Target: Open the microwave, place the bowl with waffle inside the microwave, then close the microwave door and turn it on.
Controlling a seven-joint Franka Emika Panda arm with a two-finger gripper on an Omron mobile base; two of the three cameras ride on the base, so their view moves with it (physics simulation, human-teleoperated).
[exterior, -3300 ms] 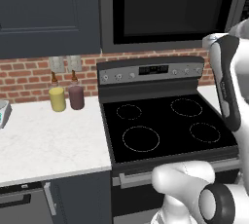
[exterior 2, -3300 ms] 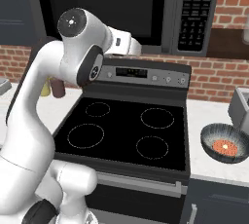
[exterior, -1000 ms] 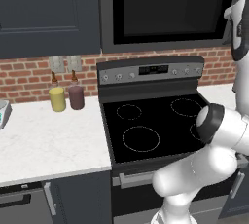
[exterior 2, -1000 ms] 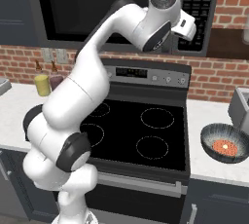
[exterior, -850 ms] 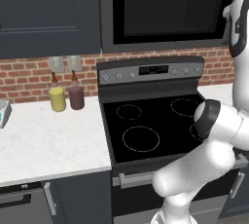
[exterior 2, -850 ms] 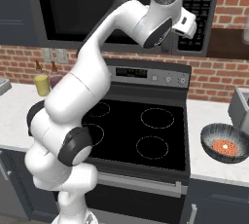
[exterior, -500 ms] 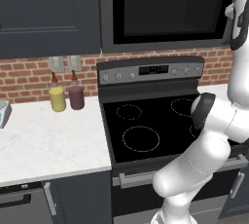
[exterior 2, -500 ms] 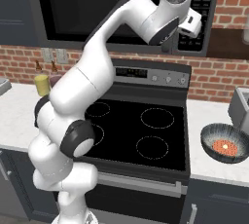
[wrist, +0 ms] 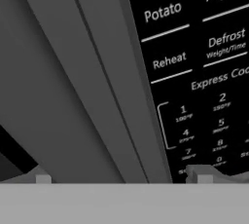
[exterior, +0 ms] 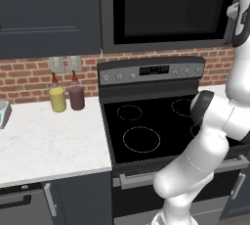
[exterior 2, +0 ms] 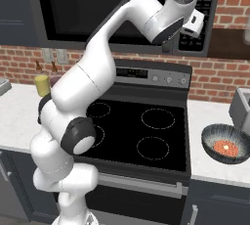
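The microwave (exterior: 171,11) hangs above the stove with its door (exterior 2: 97,9) shut. My gripper (exterior 2: 194,22) is raised to the door's right edge, beside the control panel (exterior 2: 200,4). In the hand view the long grey handle (wrist: 92,91) runs slantwise just ahead, between my two fingertips (wrist: 43,178), which stand wide apart. The gripper (wrist: 121,177) is open and holds nothing. The keypad (wrist: 204,121) lies to the handle's right. The grey bowl (exterior 2: 226,144) with the orange waffle (exterior 2: 226,147) sits on the counter right of the stove.
A black stove (exterior: 156,131) with several burner rings is below the microwave. A yellow jar (exterior: 57,99) and a maroon jar (exterior: 76,97) stand at the brick wall on the left counter (exterior: 44,146). A grey appliance (exterior 2: 241,107) stands behind the bowl.
The arm has swung up and to the right, bringing the hand closer to the microwave's handle. The jaws stayed open. The bowl has not moved.
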